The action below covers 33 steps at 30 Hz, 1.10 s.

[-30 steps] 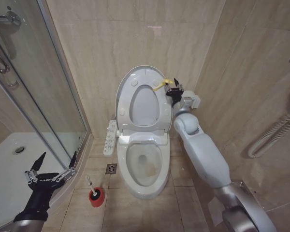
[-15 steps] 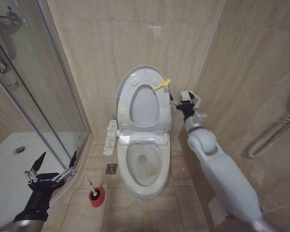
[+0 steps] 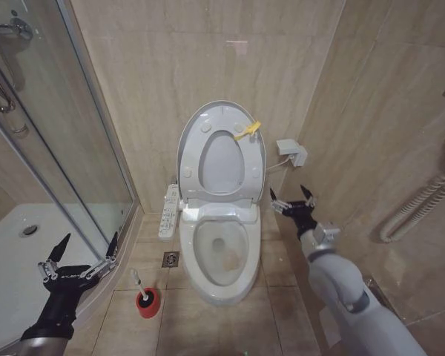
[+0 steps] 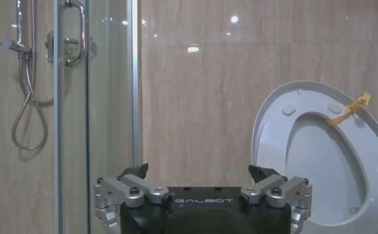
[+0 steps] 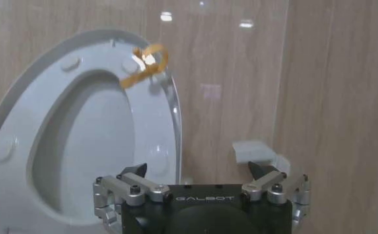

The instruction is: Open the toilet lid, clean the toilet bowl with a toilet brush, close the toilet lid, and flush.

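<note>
I've pulled my right gripper back and down from the lid's rim, where it was a second ago; it now hangs with fingers spread and empty beside the bowl's right side, below the small white wall box.

The large white glossy oval toilet lid stands raised against the beige tiled wall, its long axis near vertical and its inner face turned toward me, the yellow clip at its upper right rim. The white ring-shaped seat is up with it. I judge the opening step done, which would be why that arm has let go.

Below, the white ceramic toilet bowl lies uncovered, long axis running from the wall toward me.

The pale-handled toilet brush sits upright in its red cup-shaped holder on the floor left of the bowl. My left gripper hovers just left of it, fingers wide and holding nothing, well placed to fetch it.
</note>
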Tool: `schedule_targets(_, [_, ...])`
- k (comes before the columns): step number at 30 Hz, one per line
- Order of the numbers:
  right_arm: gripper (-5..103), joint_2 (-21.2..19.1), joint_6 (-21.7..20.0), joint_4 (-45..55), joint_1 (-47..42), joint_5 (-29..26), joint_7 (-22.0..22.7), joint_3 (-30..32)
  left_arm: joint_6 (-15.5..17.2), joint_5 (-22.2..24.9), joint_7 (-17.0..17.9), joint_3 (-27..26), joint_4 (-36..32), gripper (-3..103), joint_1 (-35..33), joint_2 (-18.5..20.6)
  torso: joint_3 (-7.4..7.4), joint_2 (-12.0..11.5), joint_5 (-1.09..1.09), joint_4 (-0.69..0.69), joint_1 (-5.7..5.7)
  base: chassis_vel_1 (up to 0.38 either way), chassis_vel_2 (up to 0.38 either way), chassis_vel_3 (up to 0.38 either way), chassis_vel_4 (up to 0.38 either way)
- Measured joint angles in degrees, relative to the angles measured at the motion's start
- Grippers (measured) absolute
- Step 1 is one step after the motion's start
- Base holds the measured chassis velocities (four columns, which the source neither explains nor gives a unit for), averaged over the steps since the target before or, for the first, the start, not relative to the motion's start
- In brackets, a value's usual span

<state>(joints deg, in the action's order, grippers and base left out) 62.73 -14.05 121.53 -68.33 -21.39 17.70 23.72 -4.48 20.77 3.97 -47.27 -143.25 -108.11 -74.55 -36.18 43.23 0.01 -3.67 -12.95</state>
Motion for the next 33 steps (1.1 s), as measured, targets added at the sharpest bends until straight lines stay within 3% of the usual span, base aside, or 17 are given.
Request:
schedule_targets(5, [100, 3.1, 3.5, -1.7, -5.7, 5.3, -2.6, 2.7, 0.0, 0.0, 0.0, 0.0, 0.0, 100, 0.0, 0.0, 0.00, 0.0, 0.00, 0.00, 0.00, 0.000, 0.000, 0.000, 0.000])
schedule_targets(11, [100, 5.0, 6.1, -2.0, -9.8, 6.1, -5.7, 5.8, 0.0, 0.0, 0.0, 0.0, 0.0, 100, 0.0, 0.0, 0.00, 0.0, -0.01, 0.00, 0.00, 0.000, 0.000, 0.000, 0.000])
schedule_targets(21, [100, 10.1, 13.0, -0.6, -17.9, 7.0, -14.6, 12.0, 0.0, 0.0, 0.0, 0.0, 0.0, 100, 0.0, 0.0, 0.00, 0.0, -0.01, 0.02, 0.00, 0.000, 0.000, 0.000, 0.000])
schedule_targets(33, [100, 14.2, 13.6, 4.8, -23.8, 7.6, -14.4, 13.5, 0.0, 0.0, 0.0, 0.0, 0.0, 100, 0.0, 0.0, -0.01, 0.0, -0.01, 0.00, -0.01, 0.000, 0.000, 0.000, 0.000])
